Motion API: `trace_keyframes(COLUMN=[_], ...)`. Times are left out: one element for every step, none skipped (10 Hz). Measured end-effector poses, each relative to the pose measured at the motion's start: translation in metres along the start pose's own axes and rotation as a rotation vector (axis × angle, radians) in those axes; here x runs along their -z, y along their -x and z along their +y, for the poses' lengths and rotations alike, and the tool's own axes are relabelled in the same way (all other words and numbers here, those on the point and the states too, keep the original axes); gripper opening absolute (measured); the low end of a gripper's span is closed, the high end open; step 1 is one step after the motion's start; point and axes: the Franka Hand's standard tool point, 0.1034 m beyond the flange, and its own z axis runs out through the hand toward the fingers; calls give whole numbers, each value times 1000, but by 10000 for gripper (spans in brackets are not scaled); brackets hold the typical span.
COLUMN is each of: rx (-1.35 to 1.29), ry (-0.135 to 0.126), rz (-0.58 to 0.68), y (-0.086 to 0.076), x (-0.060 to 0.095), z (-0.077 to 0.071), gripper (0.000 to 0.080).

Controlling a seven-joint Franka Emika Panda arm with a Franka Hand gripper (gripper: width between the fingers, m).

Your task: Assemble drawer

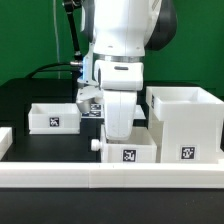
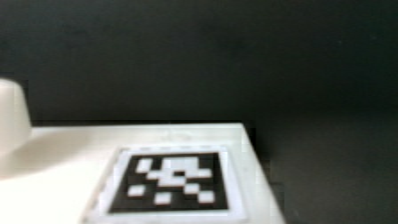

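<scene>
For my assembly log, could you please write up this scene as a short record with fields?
arm: white, reaching down at mid-table
claw: low behind the front box; fingertips hidden, open or shut cannot be told
front box: small, tagged, knob on its side toward the exterior view's left
left box: small, open-topped, tagged
right box: tallest, open-topped, tagged
wrist view: close on a white tagged surface
table: black

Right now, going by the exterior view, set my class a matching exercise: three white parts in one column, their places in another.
Parts:
1. tall box
2. low open box
3. box with knob

Places:
A. middle, nearest the camera
B. the exterior view's left
C. the exterior view's right

Pairs: 1-C; 2-B; 3-A
</scene>
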Motion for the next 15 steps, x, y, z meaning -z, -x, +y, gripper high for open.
trace_keyframes(rx=[12, 21, 26, 21, 10, 46, 55, 39, 39, 37, 22, 9, 9, 12, 9], ry=[0, -3, -5, -1, -2, -4, -6, -6, -4, -3, -5, -6, -5, -3, -5], rz=[-1, -3, -2, 4, 3, 8, 33, 50, 52, 54, 56, 59, 63, 64, 63], y=[-3, -7, -6, 4, 7, 13, 28, 29, 21, 16, 12, 4, -3, -5, -4], x=[0, 0, 0, 0, -1, -1, -2, -2, -1, -1, -1, 0, 0, 0, 0], z=[0, 0, 0, 0, -1, -1, -3, -3, -2, -1, -1, -1, 0, 0, -1], gripper=[42, 42, 42, 42, 42, 42, 42, 42, 42, 42, 42, 42, 42, 42, 42])
